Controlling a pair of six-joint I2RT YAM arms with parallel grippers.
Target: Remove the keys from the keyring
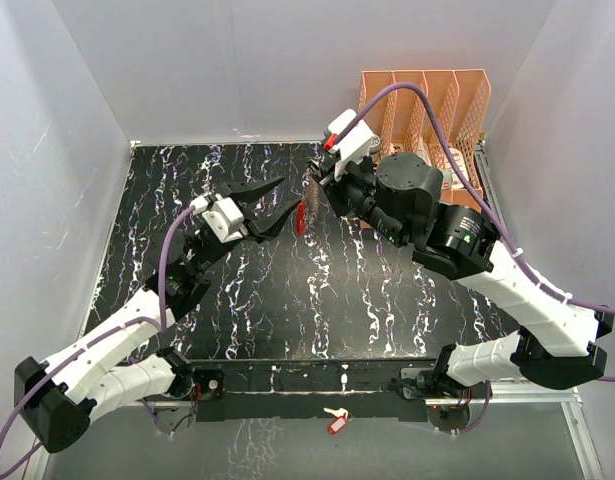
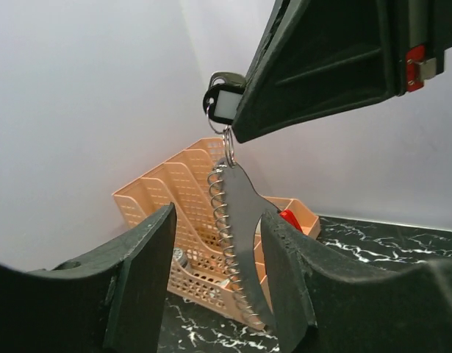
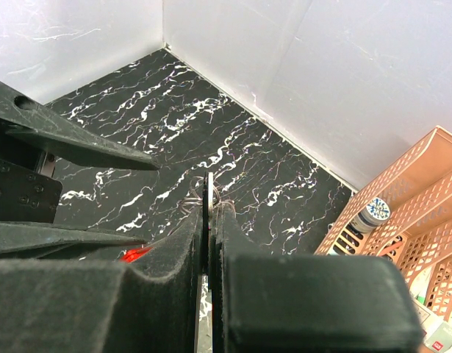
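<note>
1. My left arm (image 1: 107, 355) reaches in from the near left corner, over a black bench (image 1: 287, 310) veined with white.
2. My left fingers (image 2: 145, 279) are spread wide apart and grasp nothing. They point toward the middle of the bench. In my left wrist view the hanging bunch dangles in the gap between them. It is very close to the right-hand finger, and I cannot tell whether it touches.
3. The keys (image 1: 310, 193) are a small grey bunch hanging in the air above the far middle of the bench, not resting on it. From above they sit just beyond my left fingertips.
4. A red tag (image 1: 300, 218) shows as a bright red crescent at the lower end of the bunch. In the left wrist view a small wire ring (image 2: 228, 137) links a black tag with a pale label to a flat grey piece with a wire coil along its edge.
5. My right fingers (image 3: 174, 272) are clenched together on the upper end of the keys — a thin metal edge is sandwiched between them, and the bunch hangs below.
6. A lone pale key (image 1: 334, 421) with a small red tag lies at the near edge of the bench, between my two arm bases.
7. A peach plastic organiser (image 1: 427, 105) with upright slots stands in the far right corner, well apart from the keys.
</note>
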